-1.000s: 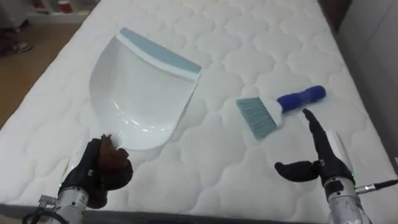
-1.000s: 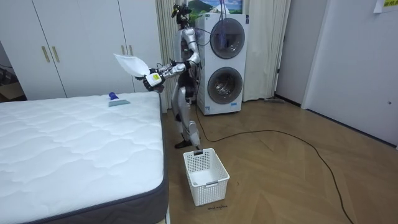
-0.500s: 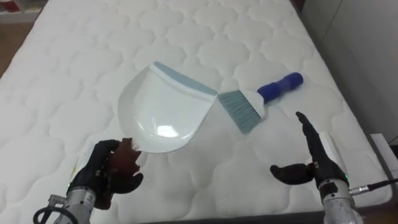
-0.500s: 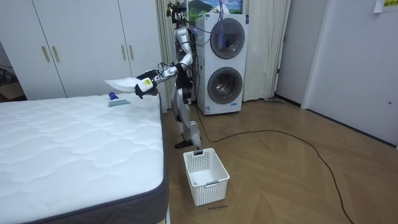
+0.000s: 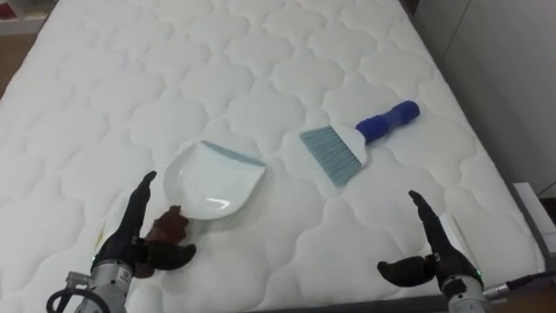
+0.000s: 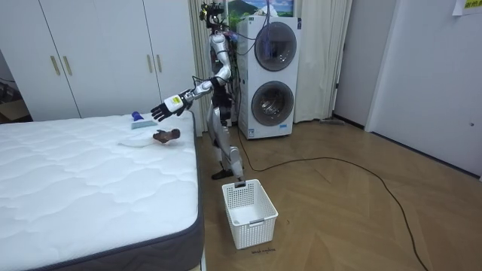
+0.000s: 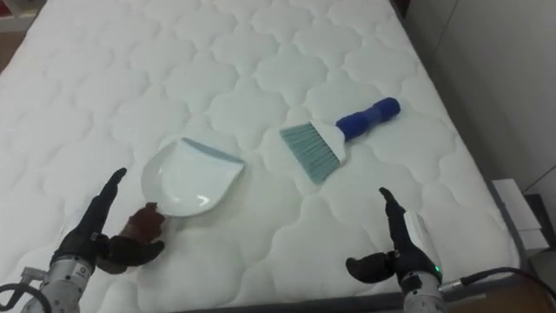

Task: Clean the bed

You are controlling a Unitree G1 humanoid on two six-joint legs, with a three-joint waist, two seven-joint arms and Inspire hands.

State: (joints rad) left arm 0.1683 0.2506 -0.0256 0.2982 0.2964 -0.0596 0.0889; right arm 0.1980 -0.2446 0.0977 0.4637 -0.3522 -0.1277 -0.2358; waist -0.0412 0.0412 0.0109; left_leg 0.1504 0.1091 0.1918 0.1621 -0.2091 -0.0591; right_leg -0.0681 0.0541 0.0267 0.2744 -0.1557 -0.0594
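Though partly behind left hand (image 5: 122, 246), dustpan handle (image 5: 173, 225).

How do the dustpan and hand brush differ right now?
The dustpan is a broad white scoop with a brown handle; the hand brush is narrow, with a blue handle and blue-grey bristles. The dustpan's handle points toward the robot, beside the open left hand; the brush's handle points away to the right. Shared: both lie flat on the mattress, neither held.

White dustpan (image 5: 213, 180) lies apparently flat on mattress (image 5: 261, 52), nr blue-handled brush (image 5: 347, 143).
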